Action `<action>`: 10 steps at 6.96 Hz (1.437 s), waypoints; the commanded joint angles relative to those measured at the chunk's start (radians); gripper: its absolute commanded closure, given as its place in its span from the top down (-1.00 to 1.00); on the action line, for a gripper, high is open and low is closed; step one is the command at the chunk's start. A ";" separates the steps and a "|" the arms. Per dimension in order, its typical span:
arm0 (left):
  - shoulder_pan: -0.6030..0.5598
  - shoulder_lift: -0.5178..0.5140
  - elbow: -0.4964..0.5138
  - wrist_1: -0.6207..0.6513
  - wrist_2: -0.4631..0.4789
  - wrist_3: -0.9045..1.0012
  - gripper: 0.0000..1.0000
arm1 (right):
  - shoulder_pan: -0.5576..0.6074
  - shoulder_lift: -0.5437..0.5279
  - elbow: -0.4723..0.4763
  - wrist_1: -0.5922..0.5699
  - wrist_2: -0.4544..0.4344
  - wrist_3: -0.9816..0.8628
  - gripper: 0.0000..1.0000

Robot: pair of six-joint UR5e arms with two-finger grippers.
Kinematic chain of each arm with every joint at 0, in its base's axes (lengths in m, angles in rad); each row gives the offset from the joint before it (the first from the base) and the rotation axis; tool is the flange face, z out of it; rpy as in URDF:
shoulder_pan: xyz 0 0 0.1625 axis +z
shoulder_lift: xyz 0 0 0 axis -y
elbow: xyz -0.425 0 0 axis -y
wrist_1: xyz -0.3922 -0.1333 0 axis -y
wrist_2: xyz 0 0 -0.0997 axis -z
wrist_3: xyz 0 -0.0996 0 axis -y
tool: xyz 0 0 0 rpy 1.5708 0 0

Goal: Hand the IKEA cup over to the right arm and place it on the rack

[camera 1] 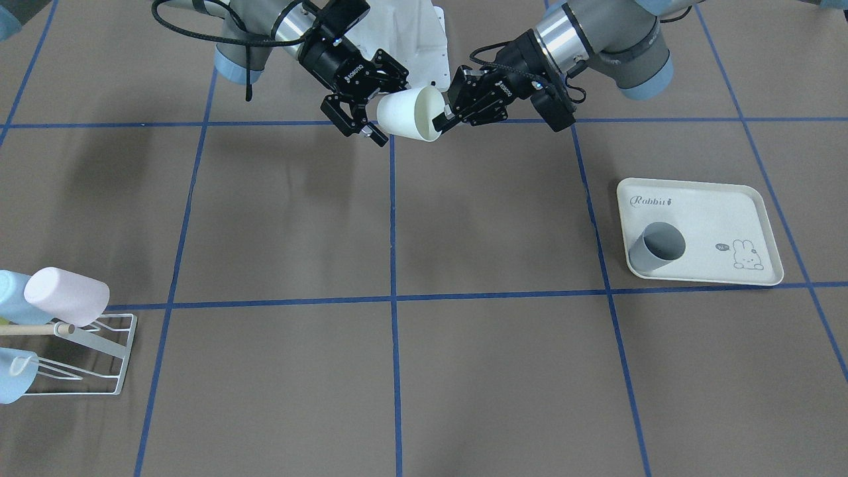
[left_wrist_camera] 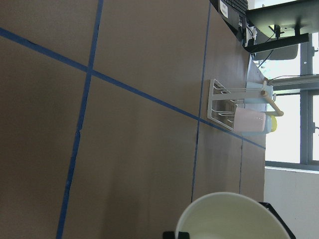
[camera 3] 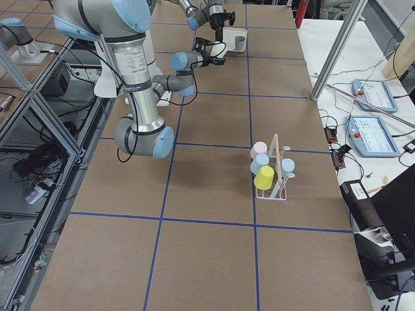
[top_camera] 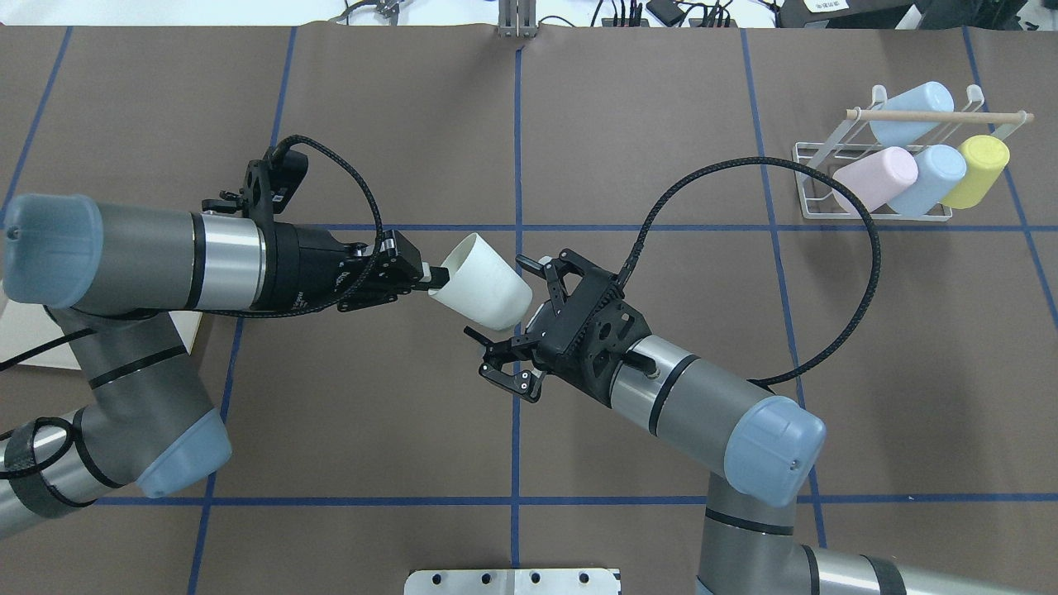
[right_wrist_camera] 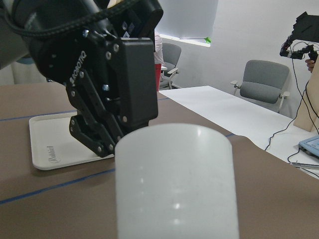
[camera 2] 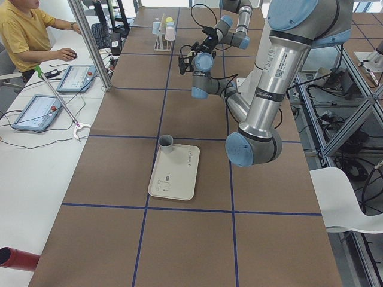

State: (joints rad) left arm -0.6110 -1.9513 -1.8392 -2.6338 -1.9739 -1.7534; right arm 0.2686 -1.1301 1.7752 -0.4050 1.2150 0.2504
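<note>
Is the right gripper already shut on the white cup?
No, the right gripper stands wide open around the white cup, which only the left gripper pinches at its rim.

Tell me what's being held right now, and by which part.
The left end effector pinches the white cup by its rim. The right end effector is open around the cup's base, not gripping.

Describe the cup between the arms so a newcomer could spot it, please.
Above the table's centre, the left claw holds a white cup by its rim, its base toward the right claw. It alone is airborne; the others rest on rack or tray.
</note>
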 commanded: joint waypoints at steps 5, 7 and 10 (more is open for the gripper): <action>0.004 -0.003 0.005 -0.002 0.013 0.000 -1.00 | -0.003 0.003 0.004 0.003 0.001 0.007 0.57; 0.004 -0.001 0.005 -0.002 0.013 0.002 -1.00 | -0.003 0.003 0.004 0.003 0.000 0.004 0.57; 0.002 -0.003 0.003 -0.002 0.013 0.005 -0.77 | -0.003 0.004 0.006 0.003 0.000 0.013 -0.24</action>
State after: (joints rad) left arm -0.6080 -1.9536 -1.8344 -2.6348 -1.9603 -1.7510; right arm 0.2655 -1.1266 1.7799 -0.4019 1.2149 0.2618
